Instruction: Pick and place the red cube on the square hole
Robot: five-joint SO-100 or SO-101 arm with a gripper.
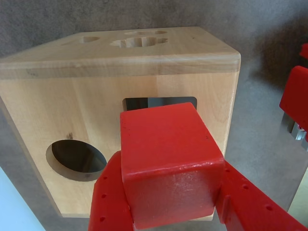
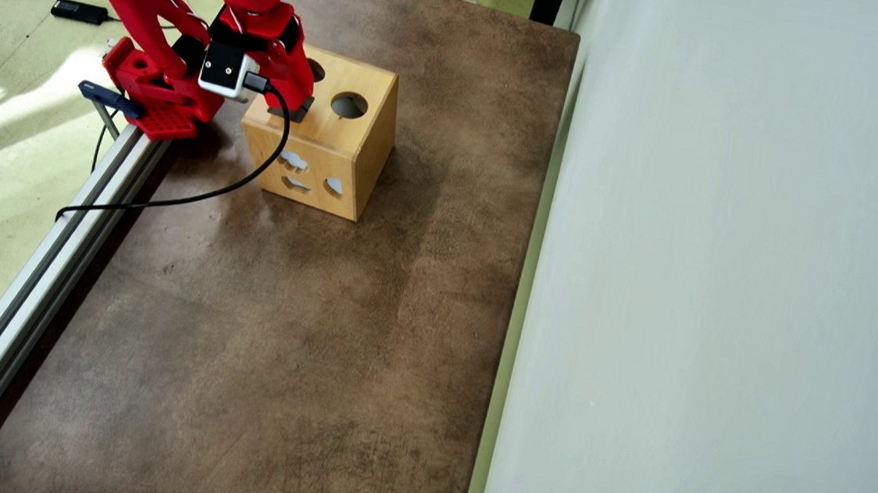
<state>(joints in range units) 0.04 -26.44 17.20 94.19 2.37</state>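
In the wrist view the red cube [image 1: 168, 163] fills the lower middle, and my gripper [image 1: 171, 166] is shut on it with a red finger [image 1: 108, 197] pressed against each side. Just beyond the cube's far edge lies the square hole [image 1: 159, 102], a dark cutout in the wooden box [image 1: 72, 106], partly covered by the cube. A round hole [image 1: 77, 159] sits to its left. In the overhead view my gripper [image 2: 294, 98] hangs over the box [image 2: 336, 160] top, and the cube is hidden under the arm.
The box's side face has several shaped cutouts [image 2: 296, 172]. A metal rail [image 2: 55, 248] runs along the table's left edge, with my arm's base [image 2: 153, 99] and a black cable [image 2: 200, 192] beside it. A white wall [image 2: 717, 300] bounds the right.
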